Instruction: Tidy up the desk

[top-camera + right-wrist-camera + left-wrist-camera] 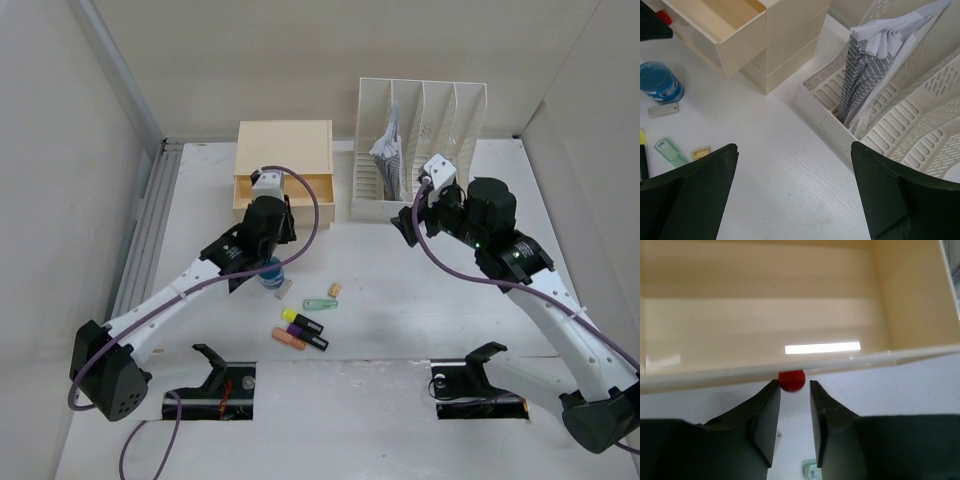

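The white desk [400,300] holds a cream drawer box [284,150] whose top drawer [290,190] is pulled out and empty inside [765,320]. My left gripper [268,215] is at the drawer front. In the left wrist view its jaws [795,387] are a narrow gap apart, with the drawer's red knob [791,380] just ahead of the tips, not clamped. My right gripper [410,222] is wide open and empty [795,195] above bare desk [775,165], beside the white file rack [420,140].
A blue round container [271,272], a small tan block [334,289], a green stick [321,304] and several highlighters [303,322] lie in the middle. Grey and white papers [388,150] stand in the rack's left slot. Walls enclose the desk.
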Tool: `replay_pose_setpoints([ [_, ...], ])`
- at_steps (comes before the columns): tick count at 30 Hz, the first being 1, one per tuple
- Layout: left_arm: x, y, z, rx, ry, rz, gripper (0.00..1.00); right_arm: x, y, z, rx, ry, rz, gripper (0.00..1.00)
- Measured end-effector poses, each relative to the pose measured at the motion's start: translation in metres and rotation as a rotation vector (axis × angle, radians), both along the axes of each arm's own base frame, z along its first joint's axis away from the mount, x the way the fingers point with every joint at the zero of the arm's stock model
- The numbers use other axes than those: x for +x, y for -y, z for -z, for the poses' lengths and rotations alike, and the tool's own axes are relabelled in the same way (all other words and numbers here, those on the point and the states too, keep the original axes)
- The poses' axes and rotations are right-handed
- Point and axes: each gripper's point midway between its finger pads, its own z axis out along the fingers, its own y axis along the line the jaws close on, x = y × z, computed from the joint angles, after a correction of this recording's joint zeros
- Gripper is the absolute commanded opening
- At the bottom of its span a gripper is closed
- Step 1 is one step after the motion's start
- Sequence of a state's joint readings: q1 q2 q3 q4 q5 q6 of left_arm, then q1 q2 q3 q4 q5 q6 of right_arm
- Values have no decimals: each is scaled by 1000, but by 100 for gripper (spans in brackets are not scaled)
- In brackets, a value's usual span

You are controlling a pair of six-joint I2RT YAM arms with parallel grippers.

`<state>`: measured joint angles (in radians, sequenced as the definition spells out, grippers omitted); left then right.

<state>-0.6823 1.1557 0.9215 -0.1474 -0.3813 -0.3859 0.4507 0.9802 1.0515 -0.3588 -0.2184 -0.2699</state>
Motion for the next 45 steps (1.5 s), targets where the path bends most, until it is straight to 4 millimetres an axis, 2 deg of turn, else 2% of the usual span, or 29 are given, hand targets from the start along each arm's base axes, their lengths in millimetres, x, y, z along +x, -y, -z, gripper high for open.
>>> replay_pose_setpoints([
  [1, -2, 0, 2, 0, -5, 2, 49, 0, 0, 0, 0, -1, -2, 99],
  [2, -6, 2, 5, 2, -20, 15, 75, 0, -1, 1, 1, -2, -4, 99],
  [4, -15, 6, 13, 7, -55, 42, 88, -1, -2, 1, 2, -4, -13, 99],
  [6, -22, 8, 18, 11, -75, 62, 92, -2, -4, 1, 5, -5, -26, 99],
  [9, -31, 7, 15, 4, -82, 83, 93, -5, -9, 2, 4, -8, -65, 99],
  [11, -37, 5, 5, -21, -69, 95, 94, -9, -15, 4, 0, -9, -115, 97],
  [14, -53, 5, -18, -85, -33, 130, 94, -19, -28, 9, -17, -9, -229, 95],
  [17, -75, -1, -52, -173, 37, 166, 95, -35, -45, 17, -41, 6, -365, 95],
  [19, -87, -20, -84, -241, 129, 142, 97, -53, -63, 25, -65, 15, -475, 95],
  [22, -101, -65, -131, -329, 301, 14, 98, -83, -101, 45, -114, 13, -669, 94],
  [24, -111, -100, -155, -388, 411, -92, 98, -93, -124, 68, -162, -21, -761, 93],
  [26, -118, -126, -170, -432, 489, -185, 98, -93, -146, 94, -226, -57, -815, 93],
  [28, -116, -140, -167, -435, 519, -261, 99, -88, -165, 120, -292, -87, -840, 94],
  [30, -110, -144, -150, -395, 505, -302, 99, -82, -180, 145, -350, -104, -852, 94],
  [32, -105, -143, -133, -344, 477, -319, 99, -76, -192, 161, -388, -107, -857, 95],
  [34, -103, -143, -125, -314, 464, -325, 99, -66, -203, 168, -408, -97, -852, 95],
  [39, -103, -145, -127, -305, 477, -333, 99, -33, -233, 169, -417, -40, -815, 95],
  [42, -103, -146, -128, -303, 478, -330, 99, -26, -248, 174, -423, -22, -809, 95],
  [45, -105, -148, -130, -312, 488, -329, 99, -30, -261, 187, -439, -32, -829, 95],
])
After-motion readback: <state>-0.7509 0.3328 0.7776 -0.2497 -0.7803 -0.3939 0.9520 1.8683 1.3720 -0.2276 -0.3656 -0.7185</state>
